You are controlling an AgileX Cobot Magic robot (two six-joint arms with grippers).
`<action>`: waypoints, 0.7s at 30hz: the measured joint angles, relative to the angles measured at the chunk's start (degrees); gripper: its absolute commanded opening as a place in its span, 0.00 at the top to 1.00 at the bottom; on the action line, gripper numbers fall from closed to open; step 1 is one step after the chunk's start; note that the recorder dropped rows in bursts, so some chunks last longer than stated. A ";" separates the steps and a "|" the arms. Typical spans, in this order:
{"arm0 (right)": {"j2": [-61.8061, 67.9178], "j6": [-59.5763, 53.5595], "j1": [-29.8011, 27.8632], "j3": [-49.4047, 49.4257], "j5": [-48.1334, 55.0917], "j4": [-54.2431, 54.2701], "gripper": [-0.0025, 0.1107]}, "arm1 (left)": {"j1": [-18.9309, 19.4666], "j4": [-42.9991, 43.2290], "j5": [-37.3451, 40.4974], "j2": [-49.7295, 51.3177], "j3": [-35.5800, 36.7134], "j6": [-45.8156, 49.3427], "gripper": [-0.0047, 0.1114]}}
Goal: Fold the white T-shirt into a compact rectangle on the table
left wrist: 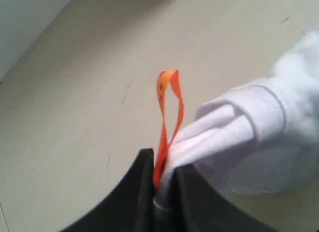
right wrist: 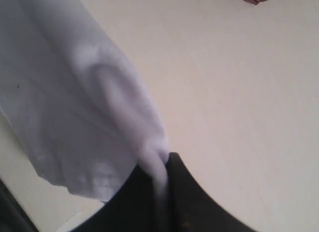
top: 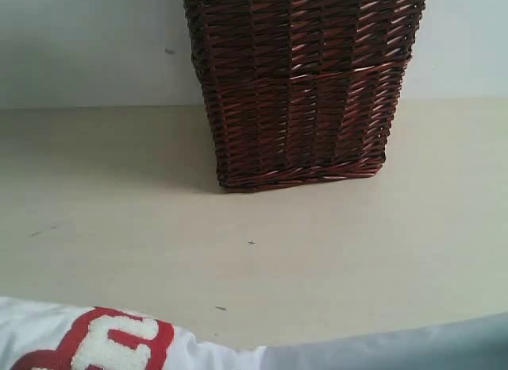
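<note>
Along the bottom edge of the exterior view, the shirt point(top: 119, 342) is showing only a strip with red-edged letters at lower left, while the pale table point(top: 317, 259) is stretching up to a dark basket point(top: 302, 92) at top centre against a white wall point(top: 79, 44); no finished fold is showing, so most of the folding seems left to do. Through the left wrist view, the left gripper point(left wrist: 162, 184) is clenching the shirt's neck edge together with the orange tag point(left wrist: 167, 107). Through the right wrist view, the right gripper point(right wrist: 162, 177) is pinching a bunched shirt edge, with the cloth draping away from it over the table.
</note>
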 measured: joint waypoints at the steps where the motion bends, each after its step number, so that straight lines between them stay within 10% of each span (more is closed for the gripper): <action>1: 0.00 0.27 -0.10 0.00 -0.23 -0.10 0.98 | 0.00 0.00 0.00 0.00 0.00 0.08 0.96; 21: -3.02 0.71 -0.10 -11.76 1.09 9.34 0.98 | 0.00 -13.96 0.12 -20.60 -17.64 0.05 0.96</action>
